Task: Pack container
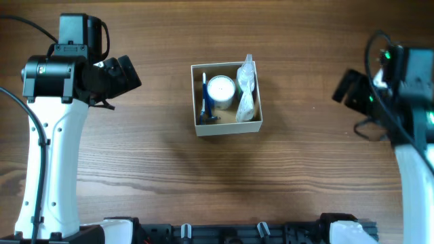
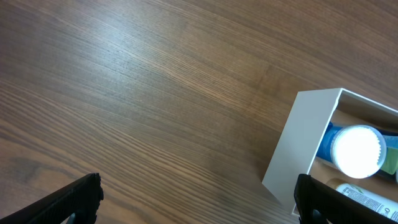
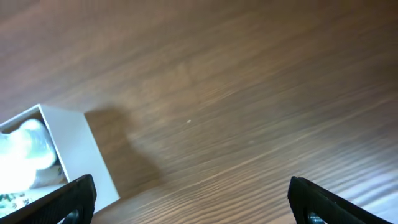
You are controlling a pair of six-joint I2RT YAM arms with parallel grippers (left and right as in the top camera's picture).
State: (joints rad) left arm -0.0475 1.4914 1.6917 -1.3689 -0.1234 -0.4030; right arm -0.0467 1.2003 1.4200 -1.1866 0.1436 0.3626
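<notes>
Fingers [image 2: 68, 202] of the left gripper [image 2: 199, 208] stand spread wide, empty; the right gripper [image 3: 193, 205] likewise. Beyond them, midway between both arms, sits the container [image 1: 229, 127], open upward, holding a white jar [image 1: 220, 88], a blue item [image 1: 205, 100] and a clear packet [image 1: 247, 88]. Square, it has no long axis, its walls slightly skewed. The left gripper looks nearer, the container to its right.

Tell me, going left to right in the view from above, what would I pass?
Left gripper → box, and inside it: blue item → white jar → clear packet → right gripper.
</notes>
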